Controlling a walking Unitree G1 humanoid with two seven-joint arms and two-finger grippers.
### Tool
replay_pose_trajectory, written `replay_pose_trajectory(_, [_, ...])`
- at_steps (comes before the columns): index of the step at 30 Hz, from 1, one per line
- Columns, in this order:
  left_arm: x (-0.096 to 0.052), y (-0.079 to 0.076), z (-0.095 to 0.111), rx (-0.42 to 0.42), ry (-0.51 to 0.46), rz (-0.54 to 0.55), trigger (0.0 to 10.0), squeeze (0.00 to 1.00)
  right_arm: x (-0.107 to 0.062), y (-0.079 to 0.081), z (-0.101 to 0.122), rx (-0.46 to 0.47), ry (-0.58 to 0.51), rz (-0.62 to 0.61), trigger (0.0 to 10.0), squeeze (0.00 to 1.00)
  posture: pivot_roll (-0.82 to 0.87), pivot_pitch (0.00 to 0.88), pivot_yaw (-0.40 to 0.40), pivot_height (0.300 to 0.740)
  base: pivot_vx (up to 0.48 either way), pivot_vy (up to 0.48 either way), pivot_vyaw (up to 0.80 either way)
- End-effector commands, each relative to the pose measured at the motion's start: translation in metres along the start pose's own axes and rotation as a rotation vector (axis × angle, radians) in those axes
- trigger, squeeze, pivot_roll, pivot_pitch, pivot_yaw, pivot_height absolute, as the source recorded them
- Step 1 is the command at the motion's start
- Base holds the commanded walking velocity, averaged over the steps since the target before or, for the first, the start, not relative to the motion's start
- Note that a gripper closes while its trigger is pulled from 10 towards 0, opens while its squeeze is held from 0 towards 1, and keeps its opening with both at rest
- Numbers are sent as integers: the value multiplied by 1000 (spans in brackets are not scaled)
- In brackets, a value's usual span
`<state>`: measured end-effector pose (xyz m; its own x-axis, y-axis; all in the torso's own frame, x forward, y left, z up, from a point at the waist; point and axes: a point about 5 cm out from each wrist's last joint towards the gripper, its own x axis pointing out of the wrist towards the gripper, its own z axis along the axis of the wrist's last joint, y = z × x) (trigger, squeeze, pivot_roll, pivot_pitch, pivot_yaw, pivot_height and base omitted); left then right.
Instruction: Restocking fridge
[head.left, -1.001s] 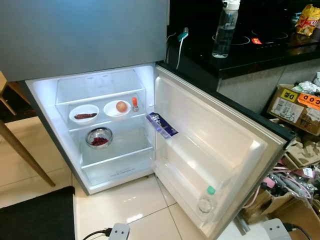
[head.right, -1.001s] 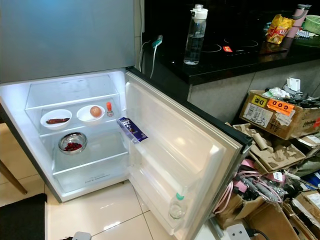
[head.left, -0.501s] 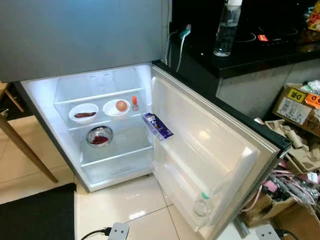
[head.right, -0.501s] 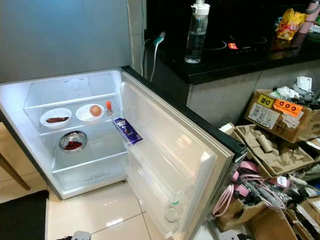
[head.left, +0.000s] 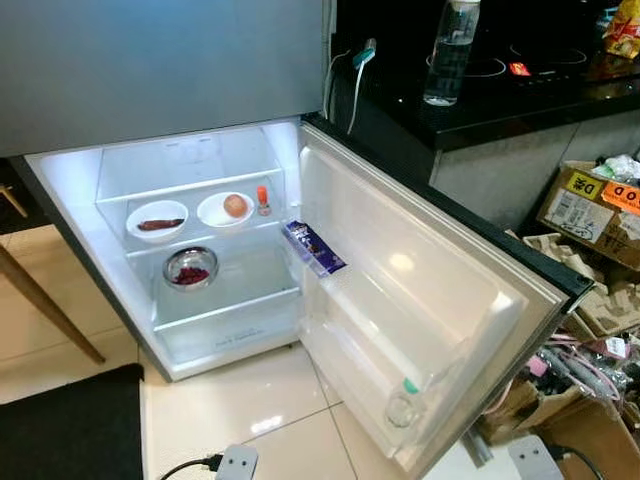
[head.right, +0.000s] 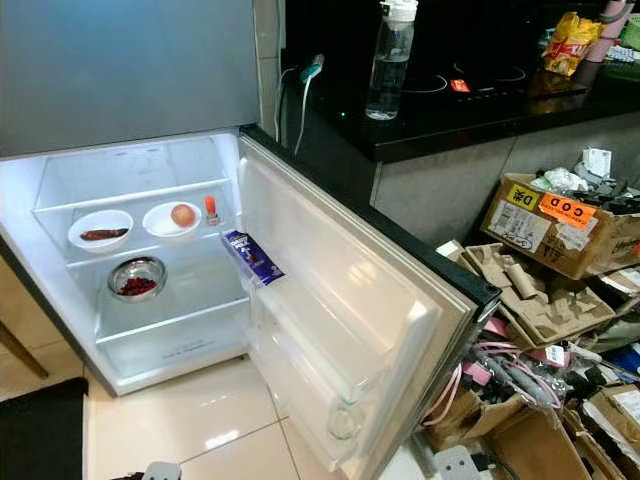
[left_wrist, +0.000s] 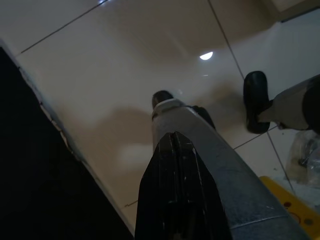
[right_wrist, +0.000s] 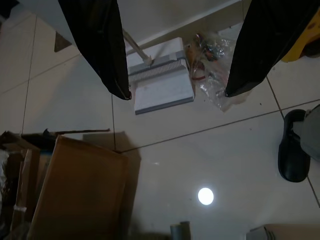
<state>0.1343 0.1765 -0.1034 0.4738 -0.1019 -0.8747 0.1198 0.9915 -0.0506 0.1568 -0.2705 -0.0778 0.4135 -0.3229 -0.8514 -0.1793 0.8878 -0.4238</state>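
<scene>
Fridge (head.left: 200, 150) stands open ahead, far from both idle grippers. Left gripper (left_wrist: 175, 145) hangs over floor tiles (left_wrist: 100, 75), fingers pressed together, empty. Right gripper (right_wrist: 175, 92) fingers (right_wrist: 100, 45) spread wide above the floor, touching nothing.

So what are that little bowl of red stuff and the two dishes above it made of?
The bowl looks like polished metal, likely steel: grey, with a mirror-like rim. The two dishes look like glazed white ceramic, though plastic is possible; they are smooth, opaque and evenly white.

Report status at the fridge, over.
Left gripper shut, right gripper open, both over floor. Fridge door open; chocolate bar in door shelf. Nothing blocking.
</scene>
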Motion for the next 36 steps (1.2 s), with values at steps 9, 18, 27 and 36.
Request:
replay_pose_trajectory(9, [-2, 5, -9, 24, 44, 13, 10000, 0, -2, 11, -22, -23, 62, 41, 10000, 0, -109, 0, -12, 735, -332, 0, 0])
replay_pose_trajectory(18, [-3, 5, -13, 32, 55, 1, 10000, 0, -3, 15, -29, -29, 79, 60, 10000, 0, -110, 0, -12, 735, -108, 0, 0])
replay_pose_trajectory(27, [-3, 5, -13, 44, 53, -12, 10000, 0, -3, 15, -29, -32, 79, 65, 10000, 0, -115, 0, -15, 735, 0, -53, 0])
replay_pose_trajectory(36, [-4, 8, -14, 37, 57, 23, 10000, 0, -3, 14, -26, -27, 69, 53, 10000, 0, -115, 0, -15, 735, 0, -260, 0])
